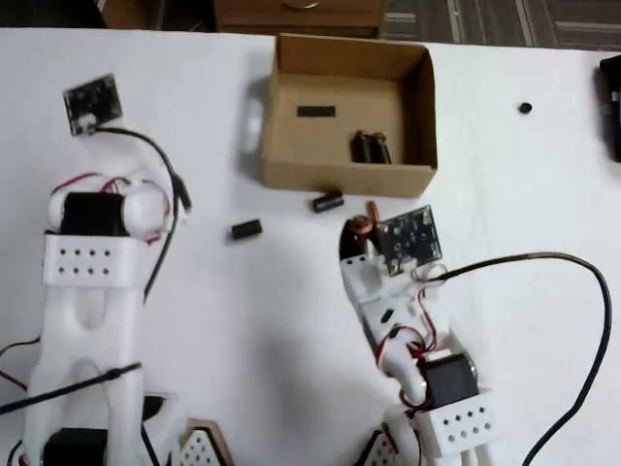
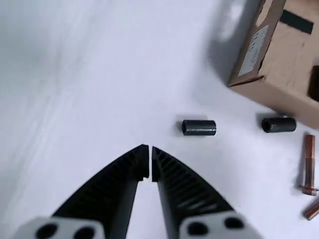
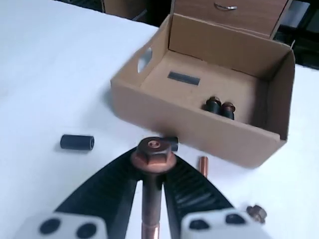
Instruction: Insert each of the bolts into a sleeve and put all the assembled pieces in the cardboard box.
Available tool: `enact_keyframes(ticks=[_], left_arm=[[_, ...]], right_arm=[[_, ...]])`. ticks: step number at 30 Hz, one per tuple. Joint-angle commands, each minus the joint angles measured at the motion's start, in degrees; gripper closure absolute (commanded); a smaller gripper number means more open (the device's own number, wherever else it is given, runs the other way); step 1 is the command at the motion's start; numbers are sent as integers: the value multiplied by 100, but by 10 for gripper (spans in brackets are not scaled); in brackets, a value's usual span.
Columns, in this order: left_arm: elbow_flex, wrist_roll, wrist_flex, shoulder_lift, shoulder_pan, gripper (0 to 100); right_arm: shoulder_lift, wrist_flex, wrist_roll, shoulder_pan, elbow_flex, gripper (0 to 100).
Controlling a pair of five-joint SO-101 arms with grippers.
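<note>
My right gripper point(image 3: 153, 167) is shut on a copper bolt point(image 3: 154, 155), held head-up just in front of the cardboard box point(image 1: 349, 177). In the high view this gripper point(image 1: 355, 239) is near the box's front wall. Two assembled pieces point(image 3: 220, 107) lie inside the box. One black sleeve point(image 1: 328, 201) lies close to the box front, a second sleeve point(image 1: 245, 230) farther left. My left gripper point(image 2: 150, 150) is shut and empty, a short way from the second sleeve point(image 2: 198, 127). Loose bolts point(image 2: 308, 165) lie on the table beside the right gripper.
The table is white. A wooden drawer cabinet point(image 3: 234, 12) stands behind the box. A small black knob point(image 1: 525, 108) and a dark object point(image 1: 611, 92) sit at the far right. The right arm's black cable point(image 1: 572, 291) loops over the table on the right.
</note>
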Motion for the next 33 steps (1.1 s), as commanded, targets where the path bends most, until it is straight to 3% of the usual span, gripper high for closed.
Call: enact_keyframes(ticks=[1,12,24,33], left_arm=[[277,-387,35,-176,-105,978],[1138,-677,0,-176,-510,978],[1314,-686,0,-176,-484,978],[1323,-695,0,-167,-484,978]], right_arm=[[708,154,0,22,-360,979],[4558,1112,-53,136,-2602,979],[6448,752,-9,84,-2963,971],[6571,760,-53,84,-2989,746]])
